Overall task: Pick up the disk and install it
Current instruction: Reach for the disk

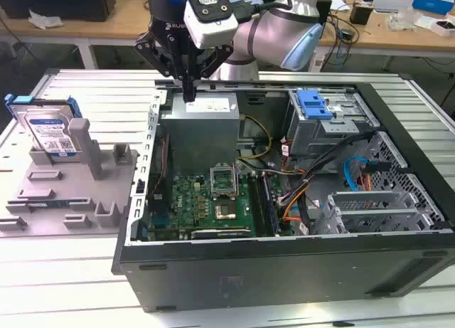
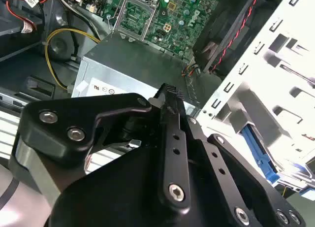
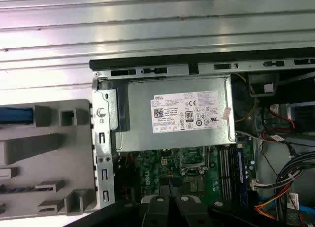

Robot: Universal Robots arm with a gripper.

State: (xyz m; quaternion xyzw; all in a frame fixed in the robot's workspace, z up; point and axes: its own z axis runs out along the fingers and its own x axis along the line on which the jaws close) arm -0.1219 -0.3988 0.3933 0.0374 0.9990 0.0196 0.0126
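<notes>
Slatted metal table (image 1: 99,86) carries an open computer case (image 1: 284,271) and, on the exterior view's left, a grey fixture (image 1: 78,200). The disk (image 1: 48,132) stands upright in that fixture, its lower edge hidden behind grey supports, well apart from the gripper (image 1: 188,93). The gripper hangs over the power supply (image 1: 202,132), fingers pressed together on nothing; whether the tips touch the casing cannot be told.

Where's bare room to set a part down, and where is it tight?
Free: ribbed tabletop behind the grey fixture, between the disk and the case; also the strip in front of the fixture. Crowded: cables beside the motherboard; the end effector hangs over the power supply.
</notes>
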